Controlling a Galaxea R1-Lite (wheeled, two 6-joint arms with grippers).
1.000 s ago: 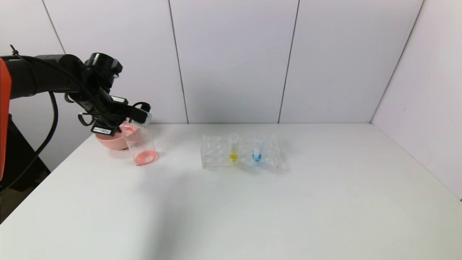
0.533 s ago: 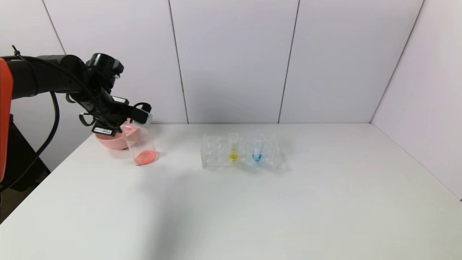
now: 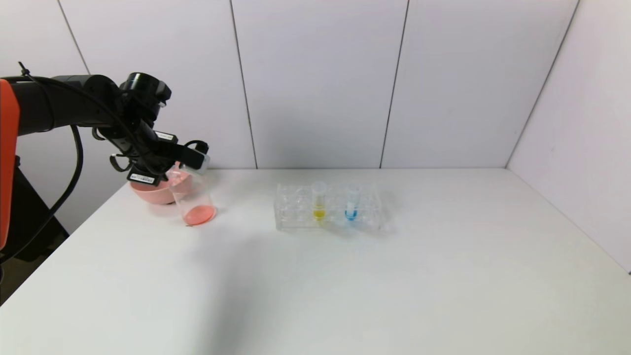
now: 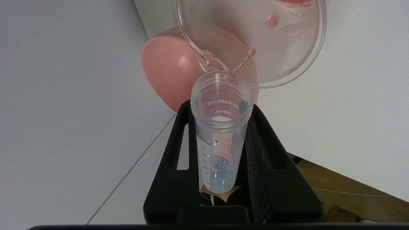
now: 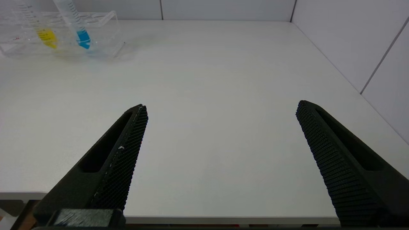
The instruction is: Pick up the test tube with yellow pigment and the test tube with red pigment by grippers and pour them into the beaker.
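My left gripper (image 3: 191, 157) (image 4: 220, 107) is shut on the test tube with red pigment (image 4: 219, 140) (image 3: 200, 161). It holds the tube tipped with its mouth at the rim of the beaker (image 3: 193, 197) (image 4: 287, 48), at the table's far left. Only droplets cling inside the tube, and a thin red streak runs from its lip into the beaker. Red liquid lies in the beaker's bottom. The test tube with yellow pigment (image 3: 319, 199) (image 5: 41, 30) stands upright in the rack. My right gripper (image 5: 220, 107) hangs open over the table's near edge, with nothing between its fingers.
A clear tube rack (image 3: 296, 207) stands mid-table and also holds a blue-liquid tube (image 3: 351, 202). A pink bowl (image 3: 148, 192) (image 4: 166, 73) sits just behind the beaker. Wall panels close off the back and right sides.
My left gripper has stayed in place with the tube, which stays tipped over the beaker. The rack and its tubes have not moved.
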